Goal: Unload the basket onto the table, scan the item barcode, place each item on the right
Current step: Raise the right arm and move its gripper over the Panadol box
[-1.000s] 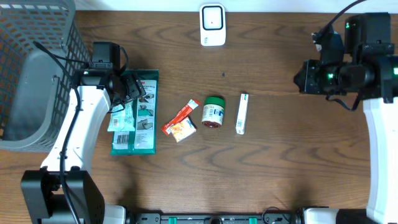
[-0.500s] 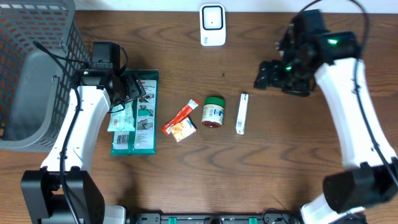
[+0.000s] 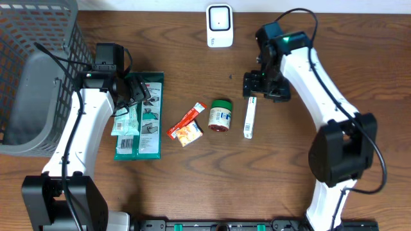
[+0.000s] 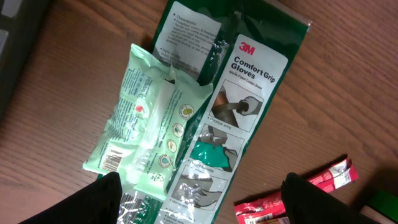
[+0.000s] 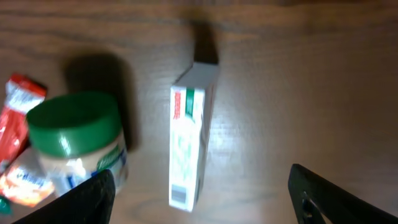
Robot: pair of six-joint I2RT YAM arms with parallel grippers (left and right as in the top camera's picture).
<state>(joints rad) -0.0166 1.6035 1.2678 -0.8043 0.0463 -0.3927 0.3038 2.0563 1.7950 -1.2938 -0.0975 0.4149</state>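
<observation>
Several items lie mid-table: a slim white box (image 3: 250, 117), a green-lidded jar (image 3: 221, 115), red snack packets (image 3: 187, 125), a green 3M gloves pack (image 3: 148, 119) and a pale green wipes pack (image 3: 126, 120) lying on it. The white scanner (image 3: 219, 25) stands at the far edge. My right gripper (image 3: 258, 86) hangs open over the white box's far end. In the right wrist view the box (image 5: 193, 137) lies between the jaws (image 5: 205, 199), a barcode at its near end. My left gripper (image 3: 131, 92) is open above the gloves pack (image 4: 249, 93) and wipes (image 4: 155, 118), holding nothing (image 4: 205, 205).
A grey mesh basket (image 3: 32, 70) fills the left edge of the table. The jar (image 5: 78, 140) and a red packet (image 5: 18, 102) lie just left of the white box. Bare wood lies to the right of the box and along the front.
My right arm has swung in from the far right edge to above the white box, and its jaws now stand open. The left arm and the items have not moved.
</observation>
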